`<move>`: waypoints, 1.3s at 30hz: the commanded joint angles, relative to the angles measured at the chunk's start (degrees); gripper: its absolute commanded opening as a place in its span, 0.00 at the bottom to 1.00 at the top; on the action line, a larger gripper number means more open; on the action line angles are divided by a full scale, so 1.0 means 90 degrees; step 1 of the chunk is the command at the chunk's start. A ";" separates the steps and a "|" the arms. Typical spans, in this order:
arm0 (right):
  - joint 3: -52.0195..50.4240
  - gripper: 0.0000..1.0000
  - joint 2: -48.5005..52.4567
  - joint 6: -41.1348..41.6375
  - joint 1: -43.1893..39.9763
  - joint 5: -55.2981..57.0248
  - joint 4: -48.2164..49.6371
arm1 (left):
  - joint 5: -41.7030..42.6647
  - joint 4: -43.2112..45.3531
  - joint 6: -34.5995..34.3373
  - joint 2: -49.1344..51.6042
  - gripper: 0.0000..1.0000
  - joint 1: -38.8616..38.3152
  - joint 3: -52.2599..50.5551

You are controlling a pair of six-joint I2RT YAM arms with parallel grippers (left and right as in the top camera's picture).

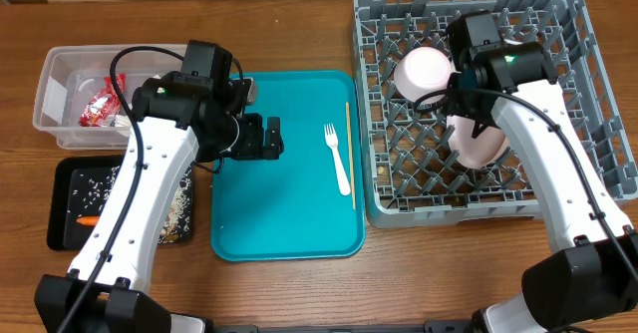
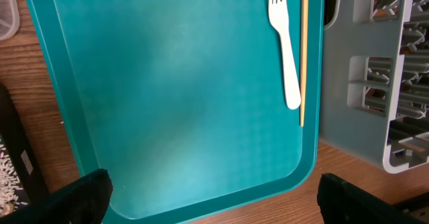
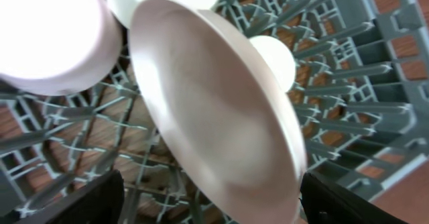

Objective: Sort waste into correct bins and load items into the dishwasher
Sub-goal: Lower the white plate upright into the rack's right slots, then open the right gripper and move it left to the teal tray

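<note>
- Nearest on the left, the black tray lies on the table, with rice scattered in it and the carrot towards its near end.
- Just right of it sits the teal tray. The fork and stick lie side by side along its right edge, the stick on the outside.
- The left gripper hovers over the teal tray's far-left part, jaws spread wide and empty.
- Right of the teal tray is the rack. The plate stands on edge in it, tilted, among the middle pegs.
- The right gripper hangs right over the plate, released, with a finger on each side of the rim. One finger is clear of the plate and the other is close; I cannot tell if it touches.
- Just beyond the plate, a bowl rests in the rack's far-left part.
- At the far left is the tub, with the wrapper inside.
</note>
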 commanded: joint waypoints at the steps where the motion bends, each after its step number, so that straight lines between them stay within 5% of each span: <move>1: 0.0068 0.87 -0.0036 -0.0075 0.0012 -0.0321 0.0019 | 0.0102 0.0017 0.0095 -0.0124 1.00 0.0005 0.0153; 14: 0.0925 0.85 -0.0058 -0.0903 0.0070 -0.3976 -0.0049 | 0.0102 0.0017 0.0097 -0.0124 1.00 0.0005 0.0153; 39: -0.0202 0.85 -0.0010 -0.1321 0.0491 -0.3993 0.0148 | 0.0102 0.0019 0.0097 -0.0124 1.00 0.0005 0.0153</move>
